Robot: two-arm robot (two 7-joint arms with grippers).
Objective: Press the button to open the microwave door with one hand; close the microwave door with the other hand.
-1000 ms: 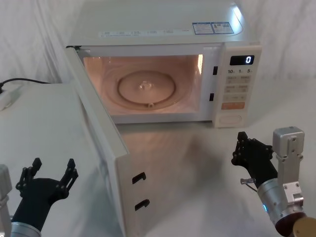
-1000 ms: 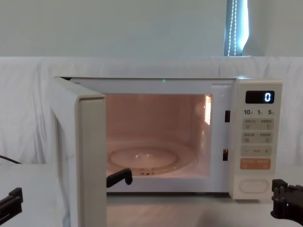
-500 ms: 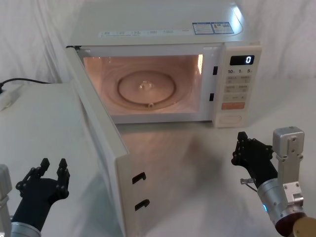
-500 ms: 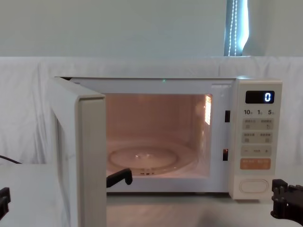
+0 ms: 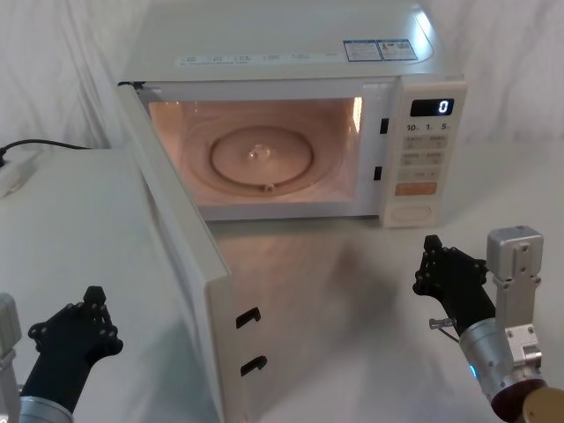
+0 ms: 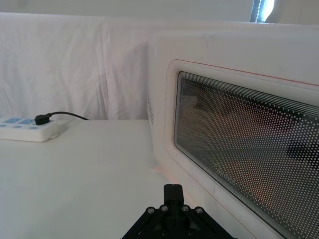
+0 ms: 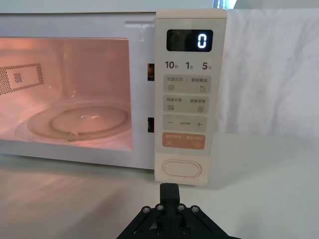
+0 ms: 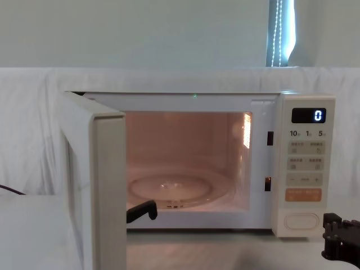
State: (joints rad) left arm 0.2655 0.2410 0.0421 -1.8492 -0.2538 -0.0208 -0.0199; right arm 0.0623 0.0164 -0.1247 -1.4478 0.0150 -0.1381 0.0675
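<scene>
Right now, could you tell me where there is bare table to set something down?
Bare table lies left of the open microwave door, up to the power strip, and in front of the microwave, between the door and the right gripper. The left gripper sits low beside the door, so that corner is tighter.

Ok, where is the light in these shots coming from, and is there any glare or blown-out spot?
Head view: the microwave cavity glows warm pink and tints the table in front; a white hotspot sits on its top right corner. Chest view: bright strip behind, upper right. Left wrist view: the microwave door window shows dim orange through its mesh.
</scene>
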